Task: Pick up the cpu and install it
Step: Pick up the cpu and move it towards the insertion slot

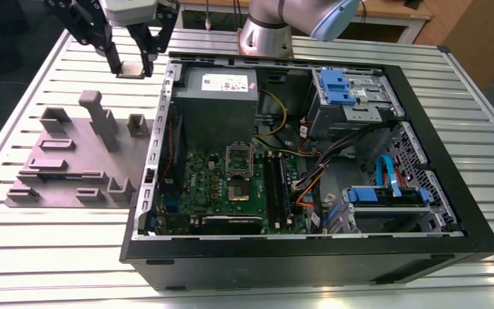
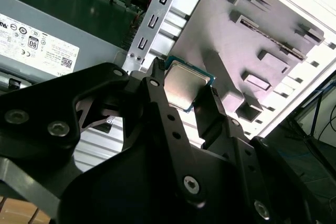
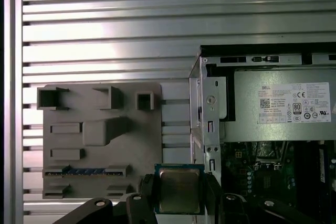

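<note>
The cpu [image 3: 179, 191], a small square chip with a shiny silver top and a thin dark rim, is pinched between my black fingers. My gripper [image 1: 133, 68] is shut on it and hangs above the slatted table, just outside the far corner of the open computer case [image 1: 453, 212] on the exterior view's left. The second wrist view shows the cpu [image 2: 185, 83] tilted between the fingers [image 2: 157, 103]. The green motherboard [image 1: 221, 187] with its socket [image 1: 238, 192] lies inside the case, well away from the gripper.
A grey parts fixture [image 1: 67, 161] with upright posts and slots lies on the table beside the case at the exterior view's left. Inside the case are a grey power supply [image 1: 217, 90], blue drive bays [image 1: 346, 90] and loose cables [image 1: 316, 167]. The arm's base [image 1: 264, 32] stands behind.
</note>
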